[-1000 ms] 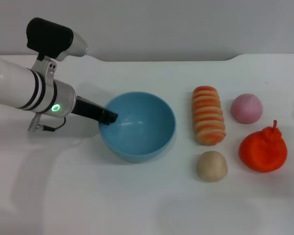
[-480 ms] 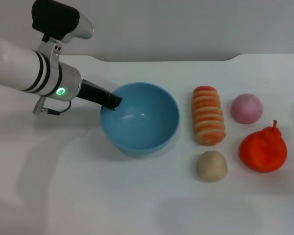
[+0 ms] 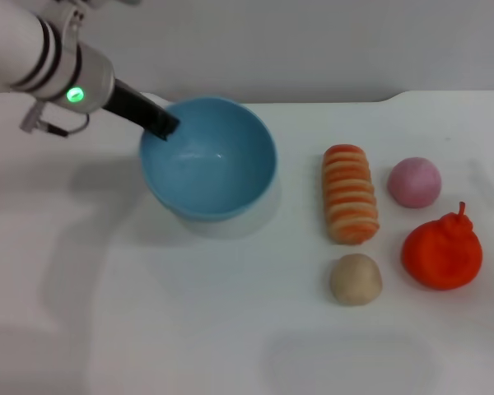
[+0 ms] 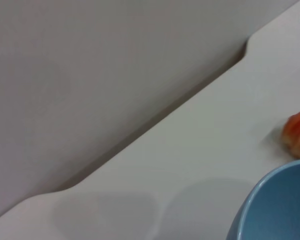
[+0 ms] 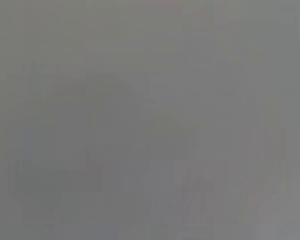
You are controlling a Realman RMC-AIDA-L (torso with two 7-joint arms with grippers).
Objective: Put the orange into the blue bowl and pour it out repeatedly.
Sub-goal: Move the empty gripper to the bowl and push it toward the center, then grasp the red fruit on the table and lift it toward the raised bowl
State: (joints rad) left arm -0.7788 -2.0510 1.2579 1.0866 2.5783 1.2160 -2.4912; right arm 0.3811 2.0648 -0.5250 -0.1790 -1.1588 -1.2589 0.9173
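Lifted up and leftward since before, the blue bowl hangs off the desk, its left rim gripped by the left claw. The right claw is out of sight; the orange lies far right.

plain white counter fills most of the frame, flat grey wall across the top, soft even light

The blue bowl is plain light blue. The orange is bright red-orange. The long roll carries orange and cream stripes. One ball is pink, another ball tan. The table is white.
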